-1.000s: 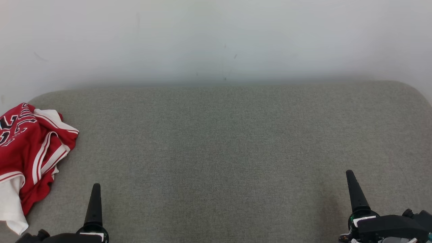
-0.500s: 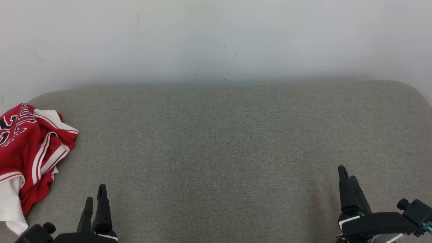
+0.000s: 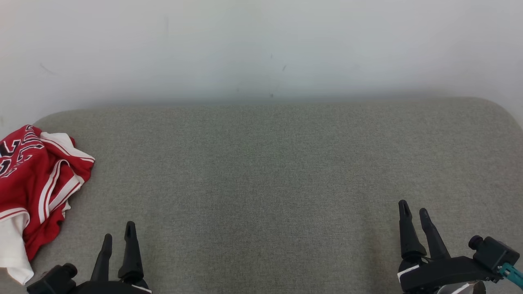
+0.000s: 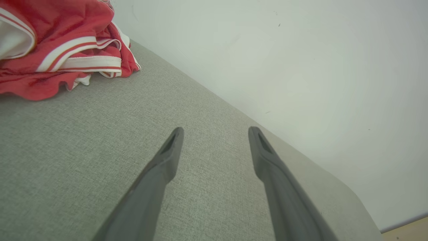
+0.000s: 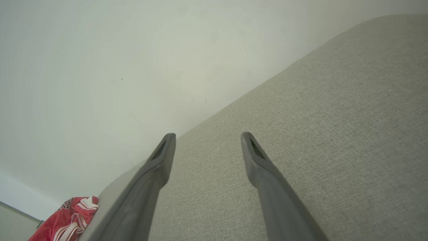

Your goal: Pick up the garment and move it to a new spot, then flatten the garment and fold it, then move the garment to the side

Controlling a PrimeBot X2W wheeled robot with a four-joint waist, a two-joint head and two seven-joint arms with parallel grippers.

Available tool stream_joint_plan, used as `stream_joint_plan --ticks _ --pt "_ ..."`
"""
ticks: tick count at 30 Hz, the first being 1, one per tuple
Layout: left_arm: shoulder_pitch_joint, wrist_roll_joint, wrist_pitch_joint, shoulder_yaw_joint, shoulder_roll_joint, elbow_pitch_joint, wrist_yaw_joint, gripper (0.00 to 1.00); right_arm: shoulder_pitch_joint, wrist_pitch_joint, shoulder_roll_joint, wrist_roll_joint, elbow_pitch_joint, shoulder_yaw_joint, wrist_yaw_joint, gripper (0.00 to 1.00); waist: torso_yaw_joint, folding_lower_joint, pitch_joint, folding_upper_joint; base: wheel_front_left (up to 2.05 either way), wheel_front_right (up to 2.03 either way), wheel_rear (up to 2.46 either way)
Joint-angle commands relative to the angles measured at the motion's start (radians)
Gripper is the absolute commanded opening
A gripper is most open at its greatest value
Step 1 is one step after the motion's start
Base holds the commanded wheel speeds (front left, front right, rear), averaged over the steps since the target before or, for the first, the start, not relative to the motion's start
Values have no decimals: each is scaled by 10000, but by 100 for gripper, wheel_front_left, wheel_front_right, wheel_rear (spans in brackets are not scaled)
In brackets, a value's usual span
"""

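The garment (image 3: 34,183) is a crumpled red jersey with white stripes and black numerals, lying at the far left edge of the grey fabric surface (image 3: 265,171). It fills the upper left corner of the left wrist view as the garment (image 4: 57,50) and shows small at the lower left of the right wrist view as the garment (image 5: 68,221). My left gripper (image 3: 119,230) stands open near the front edge, just right of the jersey, with nothing between its fingers. At the front right my right gripper (image 3: 413,206) is open and empty too.
A pale wall (image 3: 261,49) runs along the back of the padded surface, whose far corners are rounded. A strip of wooden floor (image 4: 411,229) shows beyond the surface's edge in the left wrist view.
Both grippers have rolled about their wrists, so two fingers of each now show where one did. The right has shifted slightly left. The jersey has not moved.
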Motion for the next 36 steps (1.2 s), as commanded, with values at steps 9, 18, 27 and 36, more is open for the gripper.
stream_joint_plan --ticks 9,18,27,36 --pt "-21 1280 -334 -145 116 -243 122 100 -158 -326 -38 -1281 -59 135 -13 100 19 0 1 0 0 0 0" --pt "82 2215 -573 -138 208 -410 239 100 -124 -575 -40 -2342 -178 88 -15 100 0 0 7 0 0 0 0" --pt "167 3103 -814 -175 322 -529 291 100 -61 -803 -42 -3247 -236 63 -16 100 -4 0 18 0 0 0 0" --pt "211 3795 -989 -240 400 -562 221 100 -31 -983 -43 -4015 -279 109 -18 100 -15 0 29 0 0 0 0"
